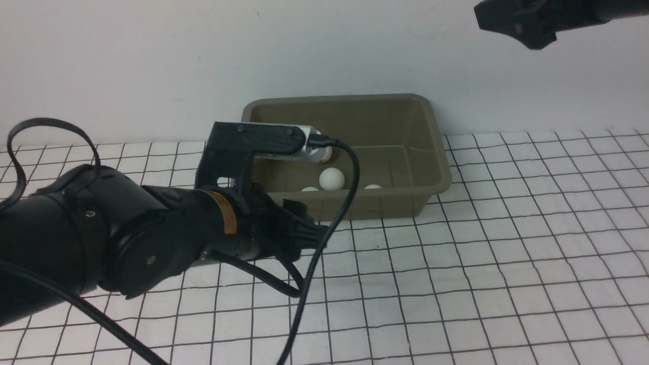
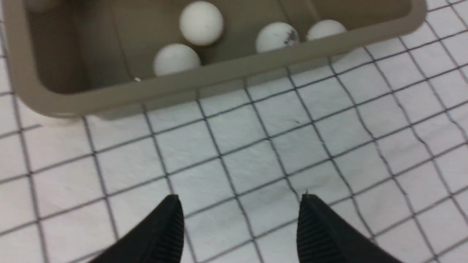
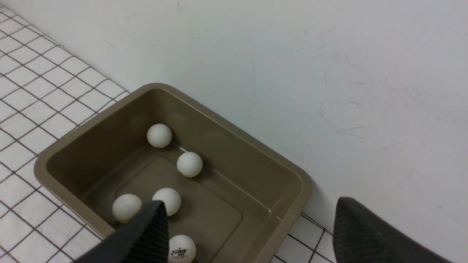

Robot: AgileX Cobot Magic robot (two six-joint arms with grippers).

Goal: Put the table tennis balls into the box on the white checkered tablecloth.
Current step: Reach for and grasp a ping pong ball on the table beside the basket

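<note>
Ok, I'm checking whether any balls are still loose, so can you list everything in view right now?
table tennis balls: six, white, five inside the box, one on the tablecloth just outside its front-left corner
box: one, olive-grey, on the tablecloth, close against the wall
tablecloth: one, white with thin black grid lines, spread under the box
wall: one, off-white, behind the box
cables: a few, black, looping along the left arm
left hand: one, black, open and empty, over the cloth in front of the box
right hand: one, black, open and empty, raised above the box
</note>
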